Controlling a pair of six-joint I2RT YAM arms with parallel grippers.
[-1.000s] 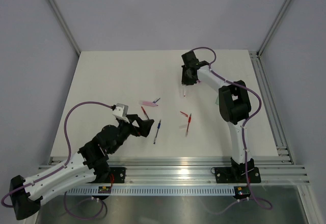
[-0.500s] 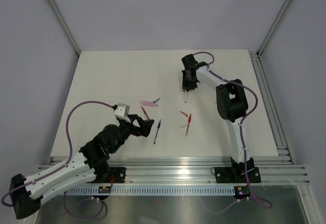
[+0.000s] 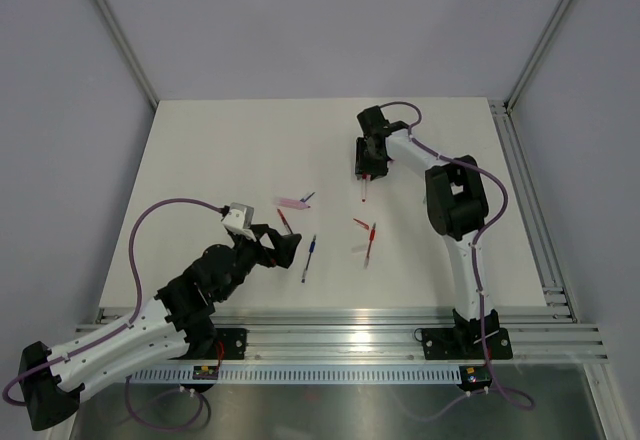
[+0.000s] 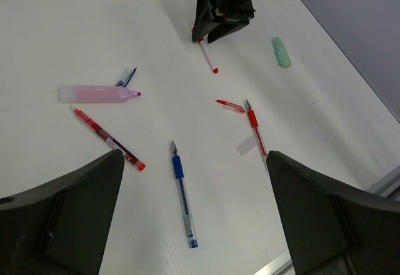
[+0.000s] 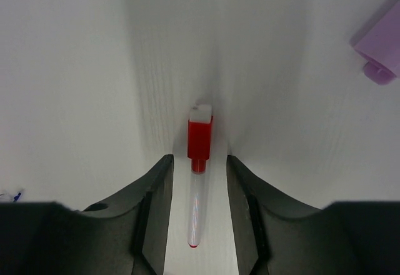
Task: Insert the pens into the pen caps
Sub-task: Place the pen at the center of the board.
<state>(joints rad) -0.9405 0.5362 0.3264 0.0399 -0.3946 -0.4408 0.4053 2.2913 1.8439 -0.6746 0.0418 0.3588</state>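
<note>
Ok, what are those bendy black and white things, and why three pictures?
Those are the left arm and right arm of a robot, bolted to a white table. One picture looks down from above. The other two come from small cameras on the wrists, each seeing its own end effector, the pinching part. On the table lie a blue pen, a dark red pen, a bright red pen, a pink marker, a red cap and a blue cap. The left end effector is wide open, holding nothing. The right end effector has a red-and-clear pen between its fingers; I cannot tell whether it is squeezing it.
</note>
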